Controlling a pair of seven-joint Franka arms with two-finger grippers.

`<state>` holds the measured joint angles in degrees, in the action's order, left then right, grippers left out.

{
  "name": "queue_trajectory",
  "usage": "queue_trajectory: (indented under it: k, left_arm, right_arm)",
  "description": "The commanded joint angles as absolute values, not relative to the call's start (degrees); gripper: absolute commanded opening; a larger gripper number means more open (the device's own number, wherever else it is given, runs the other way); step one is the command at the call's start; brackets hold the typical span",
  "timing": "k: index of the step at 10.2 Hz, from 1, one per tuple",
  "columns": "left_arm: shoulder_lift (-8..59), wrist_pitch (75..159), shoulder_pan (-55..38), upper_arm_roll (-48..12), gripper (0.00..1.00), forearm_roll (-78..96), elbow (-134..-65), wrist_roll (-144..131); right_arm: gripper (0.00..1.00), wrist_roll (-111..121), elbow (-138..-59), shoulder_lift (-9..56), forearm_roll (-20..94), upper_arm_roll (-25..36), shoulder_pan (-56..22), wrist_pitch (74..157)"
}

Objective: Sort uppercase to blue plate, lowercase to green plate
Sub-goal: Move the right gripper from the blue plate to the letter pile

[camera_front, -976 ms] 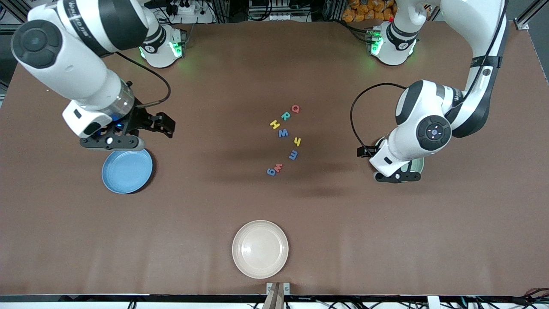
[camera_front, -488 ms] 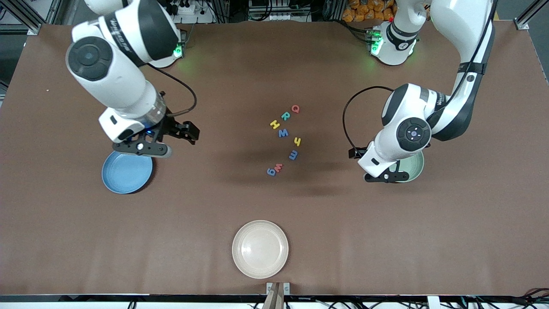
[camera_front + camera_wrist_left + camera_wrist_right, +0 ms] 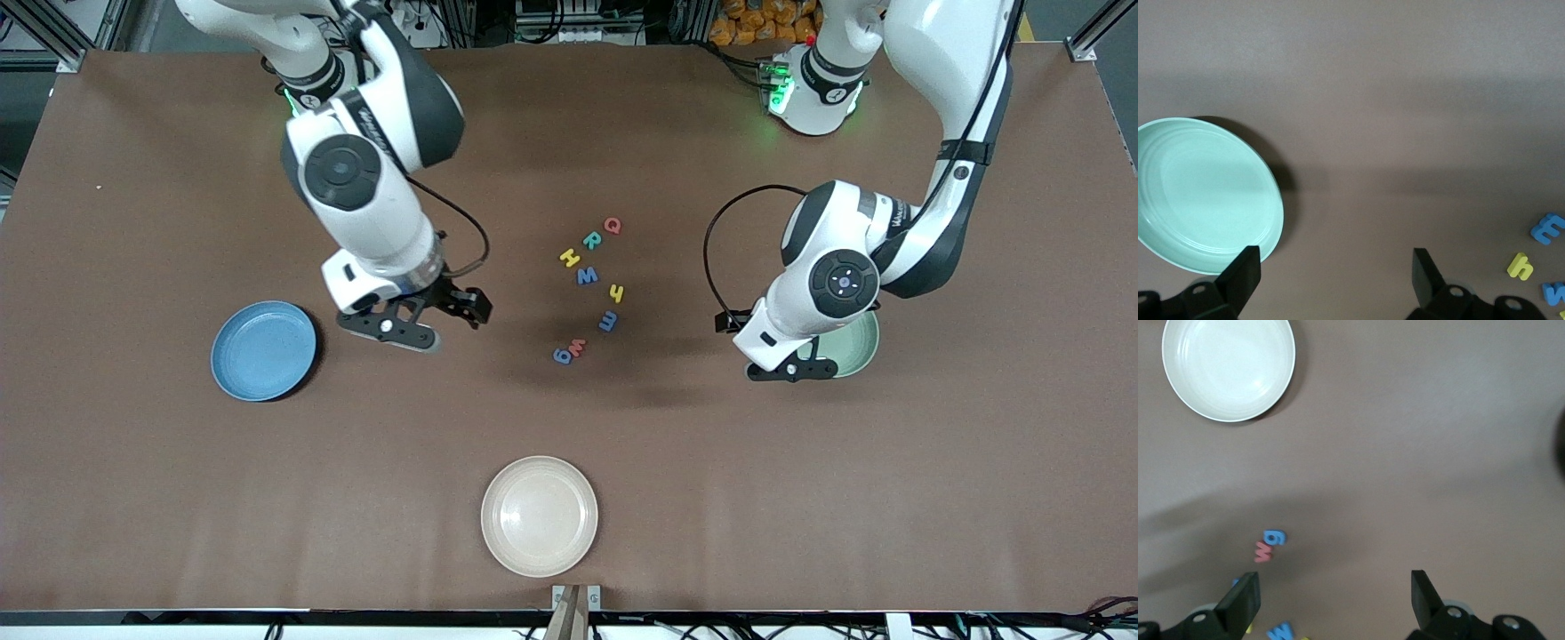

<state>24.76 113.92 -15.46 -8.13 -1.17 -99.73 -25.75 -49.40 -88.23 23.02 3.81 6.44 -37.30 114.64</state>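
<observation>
Eight foam letters lie in a loose string at the middle of the brown worktop (image 3: pixel 133 498). Farthest from the front camera is the red Q (image 3: pixel 612 225), then the teal R (image 3: pixel 591 240), the yellow H (image 3: pixel 569 258) and the blue M (image 3: pixel 587 276). Nearer the camera come the yellow h (image 3: pixel 616 293), the blue m (image 3: pixel 608 321), the red m (image 3: pixel 578 348) and the blue g (image 3: pixel 562 356), these last two touching or nearly so.

Both claws hang released and hold nothing. The right claw (image 3: pixel 402 331) is over bare worktop between the blue plate (image 3: pixel 263 350) and the letters, with the red m and blue g just ahead of its fingers (image 3: pixel 1241 603) in its wrist view. That plate sits toward the right arm's end, well apart from this claw.

The left claw (image 3: pixel 793 366) is over the edge of the green plate (image 3: pixel 1205 193), which the arm partly hides from the front camera. The plate looks bare, as far as it shows. A beige plate (image 3: pixel 540 516) lies nearest the front camera.
</observation>
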Motion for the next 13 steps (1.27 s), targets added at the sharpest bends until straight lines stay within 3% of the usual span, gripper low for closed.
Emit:
queue_trajectory:
  k: [1,4,7,10,13]
  left_arm:
    - [25.9,115.5,-16.8,-8.1,1.00,-3.7,-99.1,-29.4]
    - [26.0,115.6,-16.9,-8.1,1.00,-3.8,-99.1,-30.0]
    - [26.0,115.6,-17.0,-8.1,1.00,-3.8,-99.1,-30.1]
    - [26.1,115.6,-17.0,-8.1,1.00,-3.9,-99.1,-30.1]
    - [26.6,116.0,-17.0,-8.1,1.00,-3.9,-99.1,-30.1]
  right_arm:
    - [1.00,-58.0,-86.6,27.3,5.9,6.3,-38.8,117.8]
    - [1.00,-76.3,-82.2,35.2,8.1,6.3,-42.3,124.3]
    - [1.00,-89.3,-74.4,43.9,8.3,6.2,-43.8,125.0]
    - [0.99,-94.4,-72.7,48.5,8.4,5.4,-43.7,126.5]
    - [0.91,-94.3,-71.2,50.8,13.0,5.2,-42.5,126.5]
